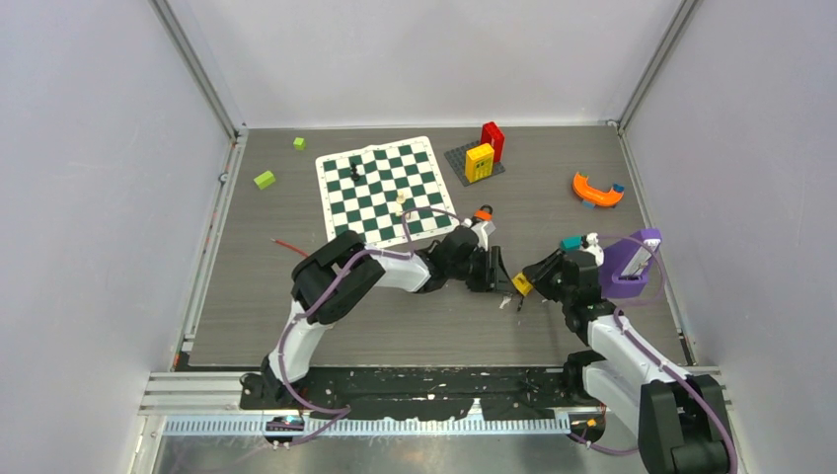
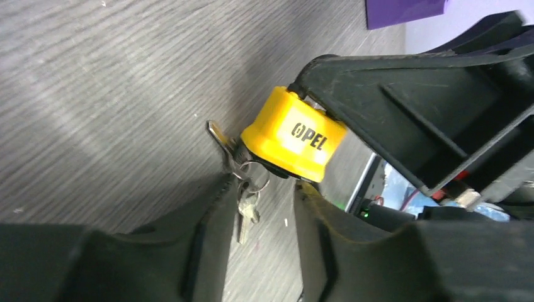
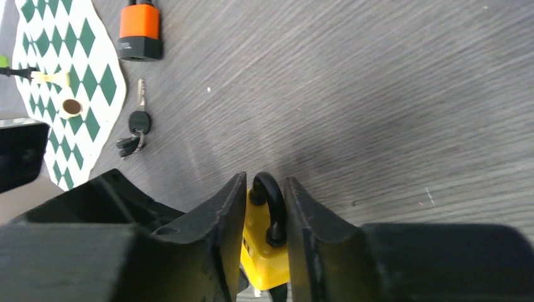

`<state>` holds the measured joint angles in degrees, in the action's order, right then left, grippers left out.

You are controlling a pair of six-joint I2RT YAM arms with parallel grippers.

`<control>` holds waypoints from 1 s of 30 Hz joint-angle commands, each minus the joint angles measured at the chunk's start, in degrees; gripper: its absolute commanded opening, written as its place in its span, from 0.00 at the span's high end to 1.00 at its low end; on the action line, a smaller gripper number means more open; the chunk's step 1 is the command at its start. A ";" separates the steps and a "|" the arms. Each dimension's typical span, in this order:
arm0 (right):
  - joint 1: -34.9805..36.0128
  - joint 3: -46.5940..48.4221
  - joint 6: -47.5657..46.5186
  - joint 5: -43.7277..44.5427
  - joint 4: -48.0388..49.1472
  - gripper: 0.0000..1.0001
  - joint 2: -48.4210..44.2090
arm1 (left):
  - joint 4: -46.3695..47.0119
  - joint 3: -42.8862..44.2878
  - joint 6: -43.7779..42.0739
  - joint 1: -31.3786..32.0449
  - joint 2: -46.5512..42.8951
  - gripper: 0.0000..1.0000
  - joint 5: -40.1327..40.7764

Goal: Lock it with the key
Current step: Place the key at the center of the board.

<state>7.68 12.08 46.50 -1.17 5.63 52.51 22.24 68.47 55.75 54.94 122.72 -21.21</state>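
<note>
A yellow padlock (image 1: 522,284) (image 2: 293,141) (image 3: 267,251) hangs just above the table near the front middle. My right gripper (image 1: 541,273) (image 3: 263,182) is partly open at it, its fingers on either side of the black shackle (image 3: 271,204). A silver key (image 2: 220,141) sticks out of the padlock's underside, and a ring with spare keys (image 2: 247,207) dangles from it. My left gripper (image 1: 501,280) (image 2: 264,185) is open right at the padlock's key end, with the dangling keys hanging between its fingers.
An orange padlock (image 1: 482,213) (image 3: 140,28) and a black-headed key bunch (image 3: 135,129) lie beside the chessboard (image 1: 380,188). Red and yellow blocks (image 1: 484,153) stand behind. An orange curved piece (image 1: 595,191) lies right, green cubes (image 1: 264,179) left, and a purple object (image 1: 632,259) by the right arm.
</note>
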 commanded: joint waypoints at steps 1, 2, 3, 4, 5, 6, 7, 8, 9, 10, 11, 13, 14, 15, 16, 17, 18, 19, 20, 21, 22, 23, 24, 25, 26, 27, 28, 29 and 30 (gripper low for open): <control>-0.31 -1.30 1.03 3.08 1.31 0.61 -0.13 | -2.50 -3.49 0.06 0.35 -2.08 0.48 5.94; -0.39 -1.37 1.13 3.53 0.99 0.56 -0.37 | -2.68 -4.53 -0.39 0.35 -2.96 0.43 7.05; -0.39 -1.47 1.16 4.11 0.93 0.53 -0.47 | -2.91 -5.62 -0.90 0.35 -3.87 0.42 8.30; -0.39 -1.50 1.23 4.35 0.78 0.49 -0.61 | -3.11 -6.22 -1.58 0.32 -4.70 0.40 9.04; -0.39 -1.57 1.40 4.69 0.74 0.46 -0.63 | -3.35 -6.70 -2.10 0.34 -5.36 0.38 9.68; -0.41 -1.55 1.44 4.78 0.49 0.45 -0.58 | -3.50 -7.08 -2.51 0.35 -6.18 0.37 10.16; -0.40 -1.38 1.76 5.06 0.16 0.42 -0.53 | -3.66 -7.38 -2.89 0.35 -6.81 0.36 10.67; -0.39 -1.28 1.89 5.18 -0.53 0.41 -0.62 | -3.69 -7.96 -3.54 0.35 -7.41 0.35 11.20; -0.39 -1.05 2.18 5.49 -0.97 0.39 -0.77 | -3.62 -8.64 -4.00 0.35 -8.33 0.35 12.26; -0.34 -0.94 2.36 6.01 -1.94 0.38 -1.43 | -3.33 -9.39 -4.51 0.30 -9.28 0.34 13.24; -0.37 -0.70 2.34 6.31 -3.01 0.35 -1.92 | -2.59 -10.24 -5.10 0.34 -10.43 0.34 14.23; -0.39 0.27 1.72 7.56 -5.81 0.30 -4.82 | -1.80 -11.91 -6.71 0.35 -13.09 0.32 16.24; -0.39 1.36 1.04 8.57 -6.95 0.29 -5.59 | -1.62 -12.52 -7.69 0.35 -14.24 0.32 16.88; -0.39 1.94 0.69 9.00 -9.14 0.25 -7.21 | -1.66 -13.05 -8.76 0.35 -15.61 0.31 17.78; -0.41 3.27 0.01 9.98 -10.11 0.23 -7.93 | -1.66 -13.61 -9.66 0.35 -16.93 0.30 18.65; -0.39 4.03 -0.39 10.41 -12.09 0.21 -9.22 | -1.78 -14.15 -10.82 0.35 -18.41 0.28 19.47; -0.39 5.40 -1.09 11.26 -12.95 0.19 -9.73 | -2.07 -14.72 -12.01 0.35 -19.82 0.26 20.35; -0.39 6.11 -1.43 11.62 -14.49 0.17 -10.44 | -2.49 -15.39 -13.13 0.35 -21.47 0.24 20.70; -0.39 7.50 -2.12 12.11 -15.20 0.16 -10.64 | -2.73 -16.35 -14.35 0.35 -23.00 0.22 22.92; -0.39 8.13 -2.47 12.13 -16.33 0.15 -10.82 | -3.19 -17.24 -15.48 0.35 -24.71 0.16 23.92; -0.39 9.50 -3.08 11.91 -16.91 0.15 -10.79 | -4.31 -17.82 -16.91 0.35 -26.81 0.03 24.74; -0.43 10.18 -3.35 11.72 -18.31 0.15 -10.64 | -6.88 -17.65 -18.82 0.35 -28.11 0.01 25.56; -0.41 11.59 -3.57 11.12 -19.13 0.15 -10.48 | -10.66 -16.81 -21.02 0.35 -29.28 0.00 27.01; -0.39 12.24 -3.68 10.23 -20.76 0.15 -10.36 | -14.53 -16.16 -23.09 0.35 -30.47 0.00 28.40; -0.39 13.27 -3.78 9.79 -21.37 0.14 -10.48 | -17.18 -15.80 -25.23 0.35 -31.83 0.00 29.69; -0.39 13.74 -3.83 9.21 -22.68 0.14 -10.93 | -19.15 -15.78 -27.10 0.35 -33.46 0.00 31.20; -0.39 14.59 -3.88 9.15 -23.34 0.13 -11.42 | -20.25 -16.10 -28.78 0.35 -35.24 0.00 33.14; -0.39 14.84 -3.96 9.23 -24.47 0.13 -12.69 | -21.53 -16.49 -30.11 0.27 -36.92 0.00 35.43; -0.34 15.28 -4.01 9.37 -25.57 0.12 -14.25 | -22.79 -16.60 -31.18 0.19 -38.65 0.00 37.67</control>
<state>7.49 23.90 43.70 7.84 -14.41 42.06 7.66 51.20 33.65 55.42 90.28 6.24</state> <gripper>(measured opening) 0.866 0.994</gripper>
